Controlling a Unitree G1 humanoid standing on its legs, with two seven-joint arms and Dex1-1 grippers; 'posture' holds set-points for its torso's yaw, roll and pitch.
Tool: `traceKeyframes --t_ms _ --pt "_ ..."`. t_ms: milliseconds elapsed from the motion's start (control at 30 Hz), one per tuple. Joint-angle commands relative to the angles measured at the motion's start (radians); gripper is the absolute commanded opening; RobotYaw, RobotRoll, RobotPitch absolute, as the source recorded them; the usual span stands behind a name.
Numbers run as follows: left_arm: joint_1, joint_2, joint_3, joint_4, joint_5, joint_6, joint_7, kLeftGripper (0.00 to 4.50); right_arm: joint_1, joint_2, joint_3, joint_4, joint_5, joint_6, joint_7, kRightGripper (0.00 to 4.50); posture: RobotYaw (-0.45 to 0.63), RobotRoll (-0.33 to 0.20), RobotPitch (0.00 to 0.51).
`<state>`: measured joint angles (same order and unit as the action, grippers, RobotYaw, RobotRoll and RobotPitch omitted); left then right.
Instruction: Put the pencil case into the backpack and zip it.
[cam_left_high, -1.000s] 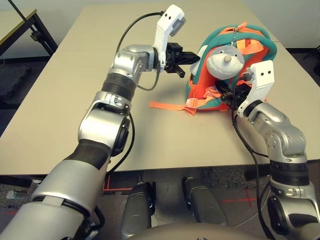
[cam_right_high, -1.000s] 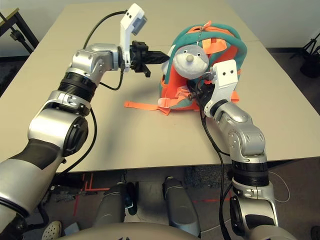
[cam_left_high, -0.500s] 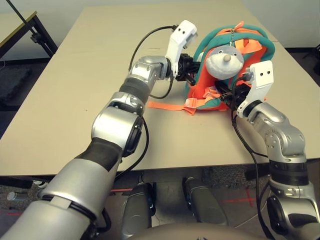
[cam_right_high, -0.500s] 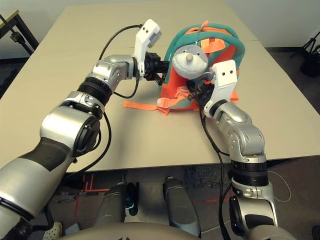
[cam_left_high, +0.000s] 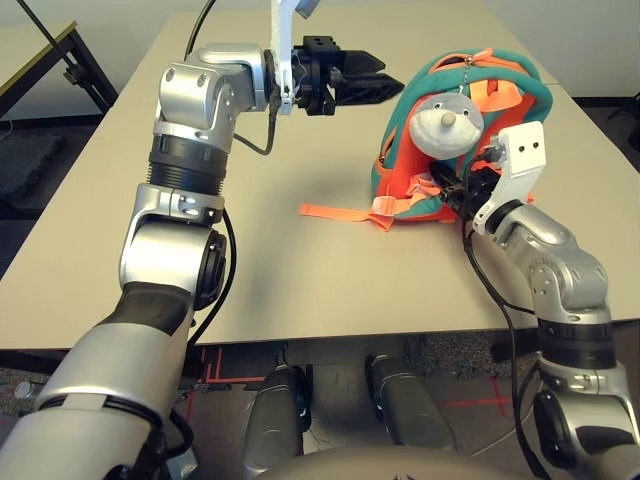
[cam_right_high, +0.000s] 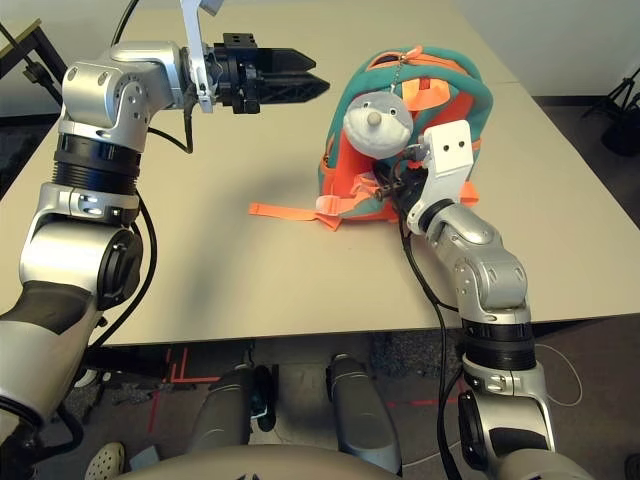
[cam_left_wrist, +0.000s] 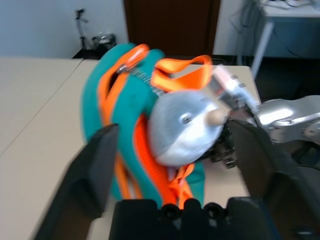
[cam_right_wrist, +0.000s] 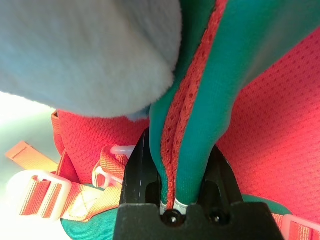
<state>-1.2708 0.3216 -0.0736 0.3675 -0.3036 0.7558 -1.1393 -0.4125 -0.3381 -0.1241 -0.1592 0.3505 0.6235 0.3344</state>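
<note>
The backpack (cam_left_high: 402, 108), orange with teal trim, stands at the right of the table with a grey-white plush toy (cam_left_high: 448, 122) on its front. My right gripper (cam_right_wrist: 182, 150) is shut on the backpack's teal and orange edge, low at the middle of its front. My left gripper (cam_left_high: 390, 80) hovers open above the table, just left of the backpack's top, fingers pointing at it. In the left wrist view its fingers (cam_left_wrist: 97, 165) stand wide apart with the backpack (cam_left_wrist: 107, 95) beyond them. The pencil case is out of view.
An orange strap (cam_left_high: 340, 212) trails from the backpack across the table (cam_left_high: 200, 250) toward the middle. A black-framed table (cam_left_high: 60, 55) stands off the far left corner. The near table edge runs just in front of my right elbow.
My left gripper has pulled away from the backpack's left side, risen above the table and opened. The right gripper has kept its hold.
</note>
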Motion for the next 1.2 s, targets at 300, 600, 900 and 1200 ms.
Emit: traceKeyframes --t_ms 300,600,900,1200 --pt "0.004 -0.104 -0.129 0.156 0.079 -0.156 0.050 4.50 0.016 0.013 0.016 0.008 -0.008 0.012 -0.008 0.55 -0.23 0.000 0.091" --pt "-0.053 -0.188 -0.132 0.379 0.141 -0.286 0.103 4.50 0.018 0.012 0.013 0.001 -0.008 0.013 -0.018 0.55 -0.25 0.000 0.088" --pt "-0.052 -0.199 -0.129 0.382 0.133 -0.278 0.062 1.98 0.020 0.019 0.019 0.000 -0.010 0.011 -0.025 0.55 -0.25 0.000 0.092" --pt "-0.058 -0.188 -0.063 0.355 0.073 -0.212 0.047 0.29 0.013 0.027 0.026 0.018 -0.014 0.001 -0.023 0.55 -0.23 0.000 0.095"
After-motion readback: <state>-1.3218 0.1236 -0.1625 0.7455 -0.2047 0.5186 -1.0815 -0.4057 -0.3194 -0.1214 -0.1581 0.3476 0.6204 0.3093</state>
